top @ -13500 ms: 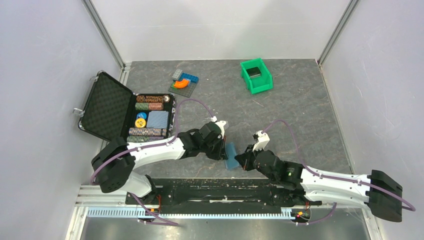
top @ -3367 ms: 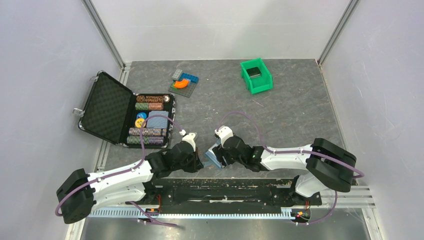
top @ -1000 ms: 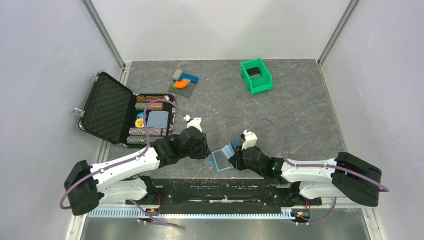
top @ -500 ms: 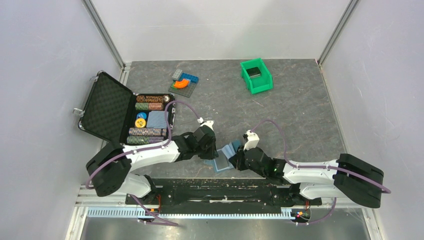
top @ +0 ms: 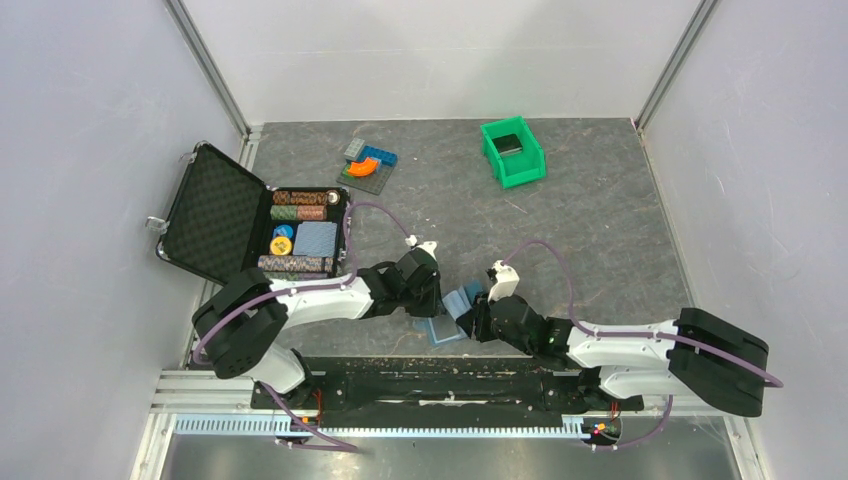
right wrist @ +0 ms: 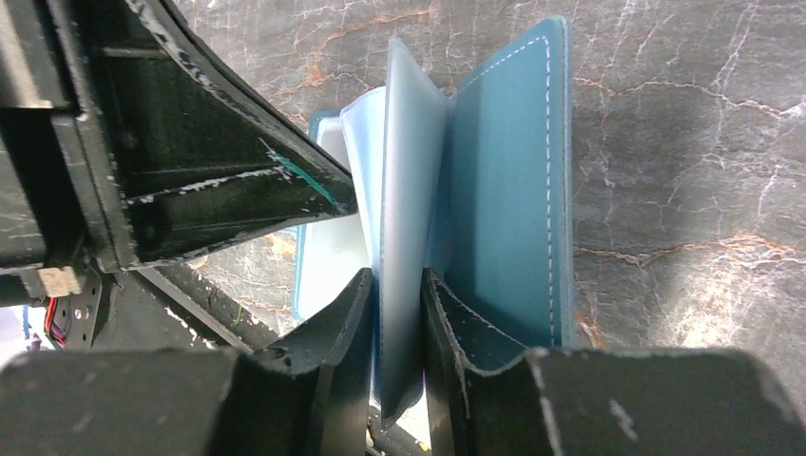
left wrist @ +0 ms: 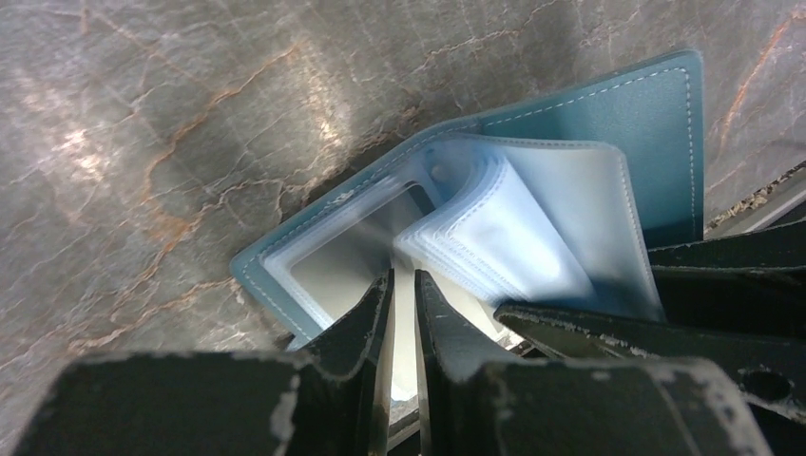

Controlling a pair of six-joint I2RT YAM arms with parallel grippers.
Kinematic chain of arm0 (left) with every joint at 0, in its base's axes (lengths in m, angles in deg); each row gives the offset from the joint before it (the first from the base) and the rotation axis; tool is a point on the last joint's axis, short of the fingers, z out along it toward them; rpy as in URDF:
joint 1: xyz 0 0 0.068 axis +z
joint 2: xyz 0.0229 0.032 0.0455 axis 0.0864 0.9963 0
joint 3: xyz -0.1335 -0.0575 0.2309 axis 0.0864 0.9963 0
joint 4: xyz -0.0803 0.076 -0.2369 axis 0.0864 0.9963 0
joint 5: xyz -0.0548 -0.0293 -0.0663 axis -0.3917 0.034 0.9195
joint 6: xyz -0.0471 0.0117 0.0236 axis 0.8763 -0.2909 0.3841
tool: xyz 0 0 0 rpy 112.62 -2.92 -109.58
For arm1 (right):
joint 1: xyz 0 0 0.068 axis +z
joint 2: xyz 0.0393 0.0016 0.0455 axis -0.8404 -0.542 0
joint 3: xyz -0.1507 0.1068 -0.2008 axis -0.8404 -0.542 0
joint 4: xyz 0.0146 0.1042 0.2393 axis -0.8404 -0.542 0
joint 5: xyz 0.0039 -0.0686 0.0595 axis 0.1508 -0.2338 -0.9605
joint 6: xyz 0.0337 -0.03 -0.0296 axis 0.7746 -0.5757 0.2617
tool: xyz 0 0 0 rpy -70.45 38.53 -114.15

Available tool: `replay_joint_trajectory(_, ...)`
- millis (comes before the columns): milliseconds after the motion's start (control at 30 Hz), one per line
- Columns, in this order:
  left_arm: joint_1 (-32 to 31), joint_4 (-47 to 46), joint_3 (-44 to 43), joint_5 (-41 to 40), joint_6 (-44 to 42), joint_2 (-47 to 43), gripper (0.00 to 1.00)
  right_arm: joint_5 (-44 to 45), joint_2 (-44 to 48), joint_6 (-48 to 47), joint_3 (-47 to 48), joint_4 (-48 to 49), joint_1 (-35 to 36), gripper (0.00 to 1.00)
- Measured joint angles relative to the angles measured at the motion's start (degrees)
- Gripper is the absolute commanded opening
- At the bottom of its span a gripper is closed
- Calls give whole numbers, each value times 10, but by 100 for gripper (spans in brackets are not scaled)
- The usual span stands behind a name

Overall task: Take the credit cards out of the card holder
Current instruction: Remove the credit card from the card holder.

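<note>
The card holder (top: 450, 315) lies open near the table's front edge, between both grippers. Its teal cover (left wrist: 618, 123) is spread flat and its clear sleeves (left wrist: 513, 228) curl up from the spine. My left gripper (left wrist: 404, 285) is almost closed over the lower half, and pale sleeve material fills the narrow slit between its fingers. My right gripper (right wrist: 397, 285) is part open around an upright bundle of sleeves (right wrist: 409, 171), beside the teal cover (right wrist: 504, 190). A left finger (right wrist: 238, 180) reaches in from the left of the right wrist view. The credit cards are hidden.
An open black case (top: 215, 225) with poker chips (top: 300, 235) stands at the left. Toy bricks (top: 368, 165) lie at the back. A green bin (top: 513, 152) at the back right holds a dark flat thing. The arms' base rail (top: 430, 375) runs just below the card holder.
My left arm has swung right and in onto the card holder, and its jaws have narrowed. The right gripper has stayed at the sleeves, and the card holder has barely shifted.
</note>
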Motion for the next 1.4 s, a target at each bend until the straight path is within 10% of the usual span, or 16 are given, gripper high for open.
replay_joint_trajectory(1033,0,-85,-15,83,-3,21,20,66,101,-20,9,-118,0,81)
replay_joint_trajectory(1400,0,-115,-54,105,-5,76,21,108,183,-52,47,-223,0,86)
